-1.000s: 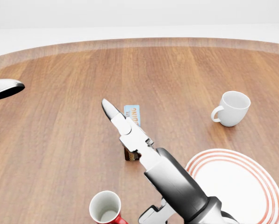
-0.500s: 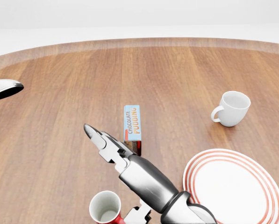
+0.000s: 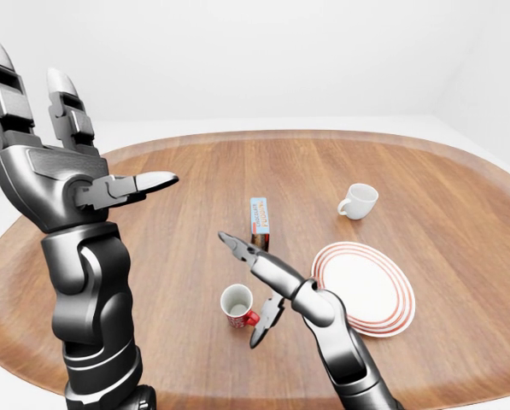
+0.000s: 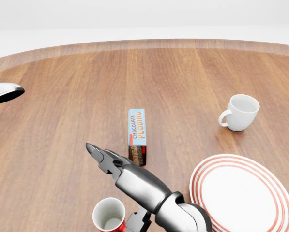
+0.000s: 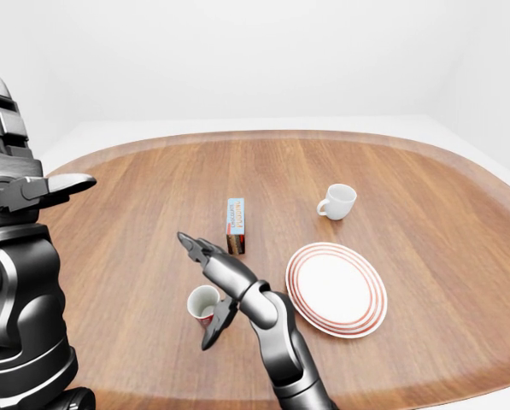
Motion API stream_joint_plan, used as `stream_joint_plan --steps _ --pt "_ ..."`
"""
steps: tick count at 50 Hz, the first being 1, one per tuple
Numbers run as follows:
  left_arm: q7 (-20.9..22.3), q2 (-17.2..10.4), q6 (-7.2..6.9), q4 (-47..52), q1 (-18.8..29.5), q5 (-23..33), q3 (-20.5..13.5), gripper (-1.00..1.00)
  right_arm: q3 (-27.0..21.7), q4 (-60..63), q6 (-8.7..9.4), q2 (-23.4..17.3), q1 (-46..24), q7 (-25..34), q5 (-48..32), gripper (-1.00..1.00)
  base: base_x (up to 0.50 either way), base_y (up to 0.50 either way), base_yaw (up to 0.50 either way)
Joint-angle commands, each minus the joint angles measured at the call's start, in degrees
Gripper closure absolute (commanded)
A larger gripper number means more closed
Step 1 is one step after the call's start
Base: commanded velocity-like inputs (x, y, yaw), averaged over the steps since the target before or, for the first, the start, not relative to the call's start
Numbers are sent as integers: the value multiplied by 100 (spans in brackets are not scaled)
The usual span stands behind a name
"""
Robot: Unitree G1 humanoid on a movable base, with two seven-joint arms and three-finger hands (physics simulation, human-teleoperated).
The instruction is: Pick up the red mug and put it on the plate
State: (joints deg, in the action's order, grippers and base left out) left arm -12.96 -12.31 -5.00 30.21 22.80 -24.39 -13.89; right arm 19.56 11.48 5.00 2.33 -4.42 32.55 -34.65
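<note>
The right hand (image 3: 253, 286) is spreading its fingers (image 3: 234, 246) wide and gripping nothing: the upper digits are reaching out over the red mug (image 3: 237, 306), while the thumb is hanging just beside the mug's handle side. This straddling posture appears to be preparing a side grasp; no contact can be confirmed. The mug is standing upright on the wooden table (image 3: 169, 256), near the view's bottom, with the plate (image 3: 363, 287) close on its right and not touching it. The mug is a glossy red cylinder with a white interior; the plate is flat, round and white with red rim rings.

The left hand (image 3: 45, 162) is raised clear at the view's left, open and empty, presumably kept out of the way.

A rectangular chocolate pudding box (image 4: 137, 134) and a smooth white cup (image 4: 241, 112) are lying beyond, well apart.
</note>
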Motion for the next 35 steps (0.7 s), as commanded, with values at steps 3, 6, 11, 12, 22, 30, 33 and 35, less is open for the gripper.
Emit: stream_joint_plan --steps 3,6,11,12,22,30,33,35 --pt "-1 -2 0 49 -4 -17 -11 -100 86 -523 0 103 -103 319 -684 -100 0 0 0" --pt "8 9 0 27 -27 3 4 -100 77 -558 0 156 -167 443 -819 -100 0 0 0" --pt "23 30 0 50 -57 9 19 -100 12 -759 0 204 -307 563 -958 -100 0 0 0" --pt "27 29 0 49 -54 11 16 -100 8 -793 0 201 -325 589 -1013 -100 0 0 0" --pt "5 35 0 40 -38 23 39 -100 -158 -1471 0 284 -609 610 -1174 -100 0 0 0" --pt "-6 12 0 51 46 7 22 -100 -301 -1819 0 308 -806 666 -1286 -100 0 0 0" --pt "1 -13 0 53 44 -8 -2 -100 -360 -2030 0 290 -841 634 -1250 -100 0 0 0" --pt "-6 -22 0 67 56 -16 -6 -100 -374 -2148 0 268 -863 640 -1249 -100 0 0 0"
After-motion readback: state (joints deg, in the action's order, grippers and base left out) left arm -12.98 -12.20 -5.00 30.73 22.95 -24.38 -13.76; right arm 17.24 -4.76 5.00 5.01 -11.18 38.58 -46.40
